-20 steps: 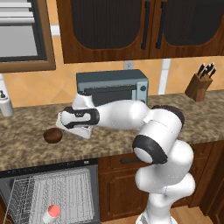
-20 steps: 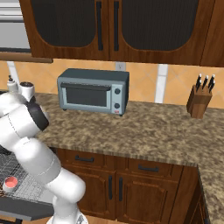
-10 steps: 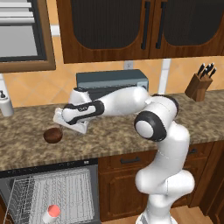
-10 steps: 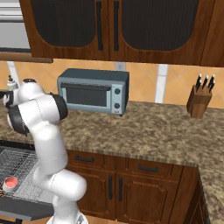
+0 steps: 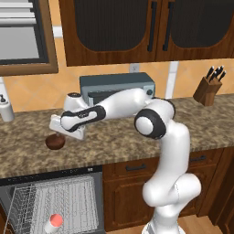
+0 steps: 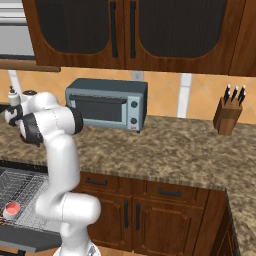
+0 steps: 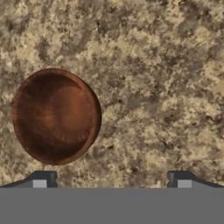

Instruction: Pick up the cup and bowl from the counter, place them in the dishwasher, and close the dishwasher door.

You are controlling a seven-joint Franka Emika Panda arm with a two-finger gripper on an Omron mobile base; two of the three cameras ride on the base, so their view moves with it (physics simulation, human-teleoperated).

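Resting on speckled counter [image 7: 166, 65] — bowl [image 7: 54, 116]

The dark brown glossy bowl [image 5: 55, 141] sits upright on the speckled granite counter [image 5: 114, 141], its hollow facing up. The cup [image 5: 53, 222], white outside with a pink-red rim, lies in the wire rack of the open dishwasher [image 5: 59, 205] below, whose door [image 6: 30, 239] is folded down.

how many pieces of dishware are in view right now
2. A small glossy dark brown bowl sits on the speckled granite counter, just below the gripper. A small white-grey cup with a pink-red inside lies in the dishwasher's light wire rack. Others may be hidden.
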